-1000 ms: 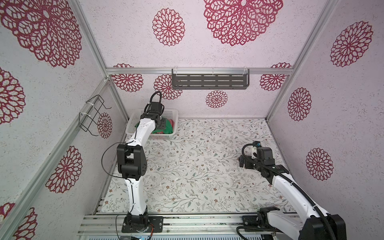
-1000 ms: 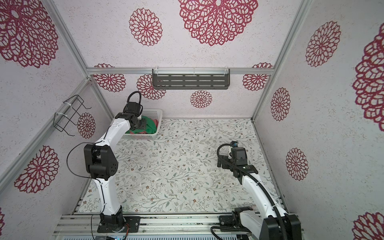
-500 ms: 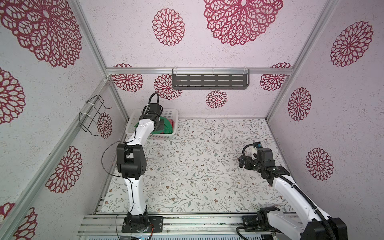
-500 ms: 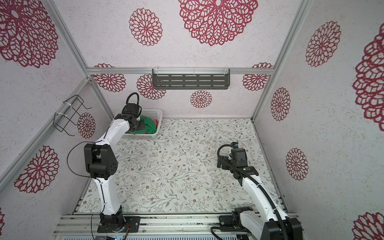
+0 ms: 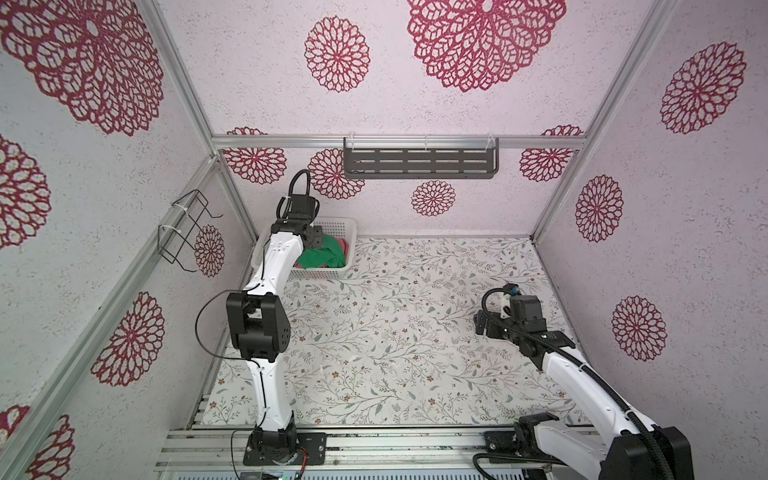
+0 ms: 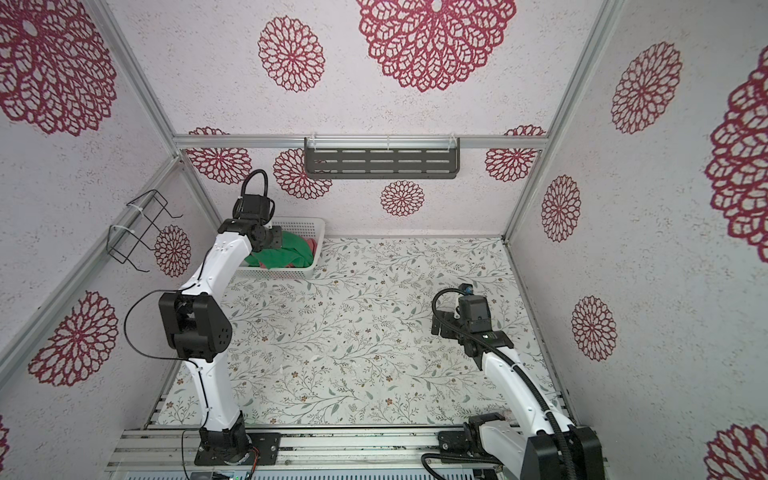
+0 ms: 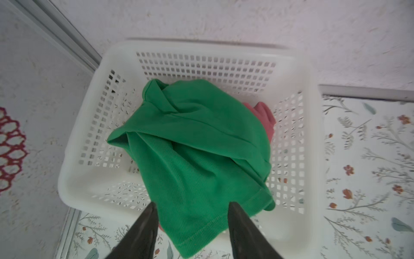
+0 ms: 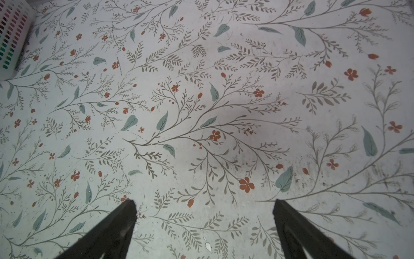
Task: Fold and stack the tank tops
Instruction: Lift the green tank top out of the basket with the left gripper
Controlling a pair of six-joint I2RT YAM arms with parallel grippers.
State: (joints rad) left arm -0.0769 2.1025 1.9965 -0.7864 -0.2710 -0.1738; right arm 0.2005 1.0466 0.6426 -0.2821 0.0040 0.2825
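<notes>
The floral tabletop (image 5: 415, 332) carries a white basket (image 7: 74, 170) in its far left corner. In it, the green tank top (image 7: 197, 145) lies bunched over the rose-red tank top (image 7: 266, 118). My left end effector (image 7: 191, 205) hangs over the green hem, fingers apart. My right end effector (image 8: 205, 201) gapes wide above bare tabletop.
</notes>
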